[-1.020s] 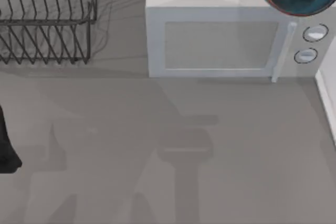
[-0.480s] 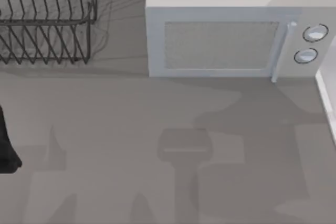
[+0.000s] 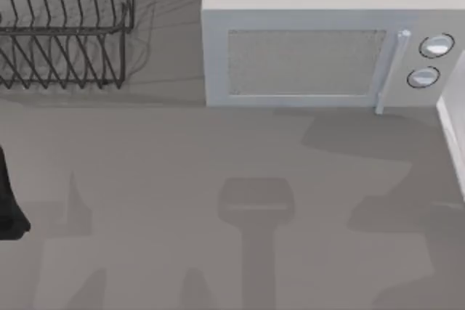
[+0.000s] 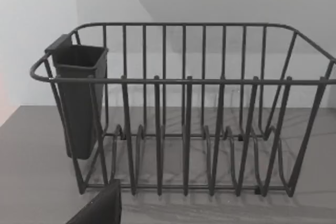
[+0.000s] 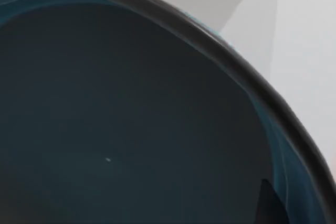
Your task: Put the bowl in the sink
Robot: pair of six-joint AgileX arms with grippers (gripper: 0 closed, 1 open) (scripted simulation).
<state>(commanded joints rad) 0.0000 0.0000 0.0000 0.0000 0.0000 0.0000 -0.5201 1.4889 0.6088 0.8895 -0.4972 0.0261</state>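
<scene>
while the right wrist view looks straight into the bowl (image 5: 131,119), its deep blue-teal inside lies right up against that camera and its dark rim curves across the far side, so the bowl sits just beside the right hand; whether that hand grips it, or how far it is open, cannot be told. on the grey counter (image 3: 182,179) a white microwave (image 3: 312,49) stands at the far right with its door shut, and a black wire dish rack (image 3: 65,27) with a dark cutlery cup (image 4: 79,98) stands at the far left. the left arm (image 3: 9,201) rests at the counter's left edge.
</scene>
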